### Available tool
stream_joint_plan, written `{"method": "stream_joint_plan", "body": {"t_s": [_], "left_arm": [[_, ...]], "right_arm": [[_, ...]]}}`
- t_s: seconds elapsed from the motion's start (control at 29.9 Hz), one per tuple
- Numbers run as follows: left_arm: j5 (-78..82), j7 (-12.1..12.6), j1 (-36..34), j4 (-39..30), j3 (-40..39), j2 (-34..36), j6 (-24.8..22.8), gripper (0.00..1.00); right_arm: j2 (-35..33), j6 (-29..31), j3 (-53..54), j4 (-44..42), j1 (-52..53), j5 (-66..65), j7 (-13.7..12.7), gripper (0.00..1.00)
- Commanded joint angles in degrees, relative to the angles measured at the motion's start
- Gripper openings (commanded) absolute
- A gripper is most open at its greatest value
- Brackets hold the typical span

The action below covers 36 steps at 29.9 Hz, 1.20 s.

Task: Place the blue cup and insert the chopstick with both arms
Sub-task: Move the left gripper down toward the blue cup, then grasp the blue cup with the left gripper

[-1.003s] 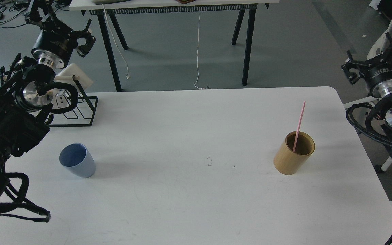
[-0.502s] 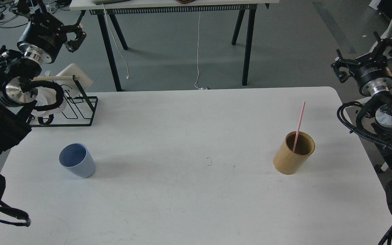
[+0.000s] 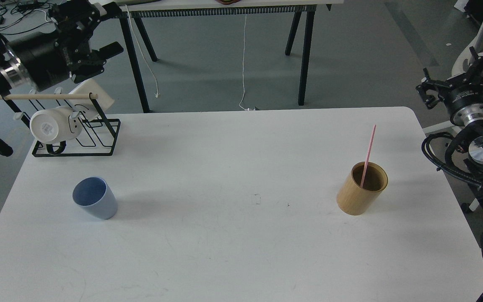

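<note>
A single pink chopstick [image 3: 367, 156] stands in a tan wooden holder [image 3: 362, 188] at the right of a white table [image 3: 241, 251], its long axis near upright and tipped slightly to the right, the free end pointing toward the table's far edge and the lower end hidden inside the holder. The blue cup [image 3: 95, 197] sits upright at the left of the table, mouth open upward, well apart from the holder. Neither has moved since half a second ago.

The left gripper [image 3: 99, 37], in the upper left of the frame, has swung to point rightward above the black wire rack [image 3: 80, 140], where a white mug [image 3: 55, 124] hangs under a pale wooden rod [image 3: 48, 96]; its fingers appear spread with nothing between them, though the dark parts blur together. More of the rack shows than before, the left arm having pulled back toward the frame's edge.

The right gripper [image 3: 459, 75], at the right edge beyond the table, has shifted slightly down and right; its fingers stand apart and hold nothing
</note>
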Motion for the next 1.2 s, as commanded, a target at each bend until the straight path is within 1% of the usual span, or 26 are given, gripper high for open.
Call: {"method": "stream_joint_plan", "body": {"t_s": [0.0, 0.07, 0.13, 0.33, 0.4, 0.47, 0.5, 0.64, 0.77, 0.84, 0.94, 1.0, 1.17], "left_arm": [[12.8, -0.1, 4.0, -7.1, 0.5, 6.6, 0.0, 0.93], [20.5, -0.2, 5.6, -10.0, 0.5, 8.8, 0.0, 0.93], [27.0, -0.2, 6.4, -10.9, 0.5, 9.7, 0.0, 0.90], [45.6, -0.5, 9.7, -10.8, 3.6, 10.0, 5.6, 0.87], [49.5, -1.9, 11.1, -10.8, 4.7, 10.5, 7.2, 0.85], [52.0, -3.5, 12.0, -10.8, 5.0, 11.7, 8.1, 0.82], [53.2, -3.7, 12.8, -10.5, 5.1, 12.1, 8.4, 0.79], [57.9, -3.8, 15.0, -8.6, 5.0, 11.9, 8.8, 0.72], [58.6, -3.8, 15.8, -6.6, 5.1, 11.2, 9.7, 0.68], [59.0, -3.7, 16.6, -4.9, 6.2, 9.5, 10.0, 0.66], [61.1, -3.2, 16.6, -1.7, 7.6, 6.8, 11.0, 0.65], [62.6, -3.0, 16.7, -1.0, 8.9, 5.5, 11.7, 0.65], [63.5, -3.2, 16.8, 0.9, 9.8, 5.1, 12.3, 0.64]], "right_arm": [[0.0, 0.0, 0.1, 0.0, 0.0, 0.0, 0.1, 0.99], [0.0, 0.0, 0.2, 0.0, -0.1, 0.0, 0.2, 0.99], [0.4, 0.0, 0.2, 0.0, -0.1, 0.0, 0.3, 0.99], [0.6, 0.0, 0.2, 0.1, -0.1, 0.0, 0.3, 0.99], [0.6, 0.0, 0.2, 0.1, -0.1, 0.0, 0.4, 0.99], [0.5, 0.0, 0.3, 0.0, -0.1, 0.0, 0.4, 0.99], [0.5, 0.0, 0.6, -0.1, -0.2, 0.0, 0.5, 0.99], [0.4, 0.0, 0.7, -0.1, -1.6, 0.0, 0.7, 0.99], [0.2, 0.0, 0.8, -0.1, -1.6, 0.0, 0.7, 0.99], [0.2, 0.0, 0.8, -0.1, -1.5, 0.0, 0.7, 0.99], [0.2, 0.0, 0.9, -0.1, -1.5, 0.0, 0.7, 0.99], [0.3, 0.0, 0.8, -0.1, -1.6, 0.0, 1.0, 0.99], [0.5, 0.0, 0.8, -0.1, -1.6, 0.0, 1.1, 0.99]]}}
